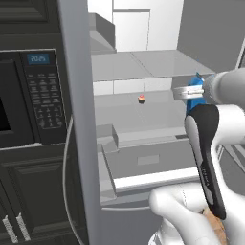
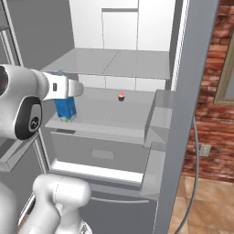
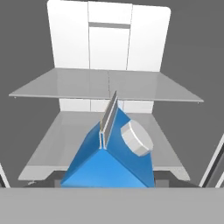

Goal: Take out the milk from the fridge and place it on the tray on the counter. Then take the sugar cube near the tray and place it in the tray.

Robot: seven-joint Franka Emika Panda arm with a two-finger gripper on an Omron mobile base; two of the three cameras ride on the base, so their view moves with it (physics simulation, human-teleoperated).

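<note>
You are carrying the milk out of the open fridge.

The gripper [image 2: 68, 93] is holding the milk [image 2: 66, 109], which is in the air in front of the middle shelf [image 2: 114, 114]. The jaws are clamped on the carton. The milk is already off the shelf, but carrying it to the tray and moving the sugar cube are both remaining. A small cupcake [image 2: 121, 96] is sitting farther back on that shelf. A microwave [image 1: 28, 95] is flanking the fridge [image 2: 137, 27] on one side, a brick wall [image 2: 210, 91] on the other.
</note>
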